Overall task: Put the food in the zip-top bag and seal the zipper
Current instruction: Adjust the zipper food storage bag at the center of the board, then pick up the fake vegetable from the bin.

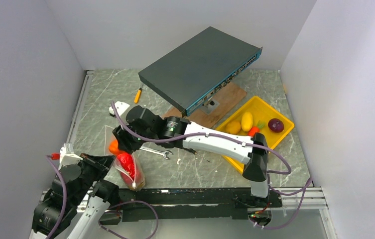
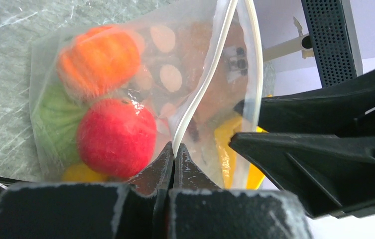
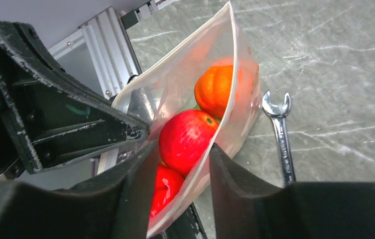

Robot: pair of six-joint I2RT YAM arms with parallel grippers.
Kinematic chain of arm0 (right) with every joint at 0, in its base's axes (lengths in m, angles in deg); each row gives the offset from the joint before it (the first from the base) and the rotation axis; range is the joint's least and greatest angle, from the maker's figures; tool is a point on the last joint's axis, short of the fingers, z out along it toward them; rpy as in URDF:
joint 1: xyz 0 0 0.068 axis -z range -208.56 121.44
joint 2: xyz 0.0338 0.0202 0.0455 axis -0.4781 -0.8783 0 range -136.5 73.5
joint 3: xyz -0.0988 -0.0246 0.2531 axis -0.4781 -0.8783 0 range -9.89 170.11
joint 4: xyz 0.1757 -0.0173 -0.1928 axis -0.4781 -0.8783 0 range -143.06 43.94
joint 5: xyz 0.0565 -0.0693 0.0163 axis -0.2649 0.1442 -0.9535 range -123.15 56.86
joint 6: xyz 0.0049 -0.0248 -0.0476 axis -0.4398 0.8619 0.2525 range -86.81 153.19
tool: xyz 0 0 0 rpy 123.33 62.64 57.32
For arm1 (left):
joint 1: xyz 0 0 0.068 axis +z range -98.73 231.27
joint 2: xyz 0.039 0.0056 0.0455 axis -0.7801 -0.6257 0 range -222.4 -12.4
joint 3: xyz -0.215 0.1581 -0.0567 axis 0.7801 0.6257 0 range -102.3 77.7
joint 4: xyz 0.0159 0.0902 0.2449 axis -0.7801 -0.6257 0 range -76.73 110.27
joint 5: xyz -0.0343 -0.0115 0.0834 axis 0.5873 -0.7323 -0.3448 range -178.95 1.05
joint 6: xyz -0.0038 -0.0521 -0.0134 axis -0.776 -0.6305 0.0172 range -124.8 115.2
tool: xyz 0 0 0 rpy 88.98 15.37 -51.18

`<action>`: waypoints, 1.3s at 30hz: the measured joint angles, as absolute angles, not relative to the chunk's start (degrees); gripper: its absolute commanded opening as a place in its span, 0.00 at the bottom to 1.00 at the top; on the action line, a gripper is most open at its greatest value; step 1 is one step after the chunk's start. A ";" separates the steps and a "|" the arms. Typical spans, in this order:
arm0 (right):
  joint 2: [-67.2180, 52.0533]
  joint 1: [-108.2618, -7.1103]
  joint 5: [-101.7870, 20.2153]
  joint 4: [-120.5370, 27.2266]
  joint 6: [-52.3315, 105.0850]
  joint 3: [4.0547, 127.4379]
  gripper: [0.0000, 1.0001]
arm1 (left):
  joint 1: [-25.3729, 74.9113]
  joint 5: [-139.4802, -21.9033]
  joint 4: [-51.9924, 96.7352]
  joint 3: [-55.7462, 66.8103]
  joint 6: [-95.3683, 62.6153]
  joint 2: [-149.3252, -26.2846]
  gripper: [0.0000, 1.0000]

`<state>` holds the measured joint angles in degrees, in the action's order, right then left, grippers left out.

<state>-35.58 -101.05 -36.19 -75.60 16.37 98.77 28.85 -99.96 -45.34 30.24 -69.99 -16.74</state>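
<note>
Nearest you: your left gripper (image 2: 174, 154) is pinching the zipper (image 2: 201, 92) of the zip-top bag (image 2: 185, 40), whose mouth is gaping unsealed. Pumpkin (image 2: 98, 59), red pepper (image 2: 115, 137) and cabbage (image 2: 56, 122) are lying inside. Your right gripper (image 3: 183, 147) is straddling that strip, jaws apart, gripping nothing. Far right, the yellow tray (image 1: 262, 107) is holding potatoes (image 1: 246, 121), carrot (image 1: 253, 131) and onion (image 1: 275, 125), all awaiting bagging

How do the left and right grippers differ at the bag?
The left gripper is shut on the zipper; the right gripper is open, straddling it. The left sits near-left; the right reaches across from the right. Both are at the mouth of the zip-top bag.
</note>
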 measured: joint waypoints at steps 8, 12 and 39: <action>-35.36 -104.26 -29.07 -82.51 19.43 105.55 0.73 | 28.85 -101.09 -46.23 30.22 -69.99 -15.58 0.00; -32.02 -105.66 -24.43 -84.58 20.37 104.09 0.75 | 28.85 -101.33 -46.65 30.22 -69.99 -15.40 0.00; 41.69 -103.21 31.06 -90.72 -6.40 39.39 0.74 | 28.85 -101.33 -46.87 30.22 -69.77 -14.33 0.00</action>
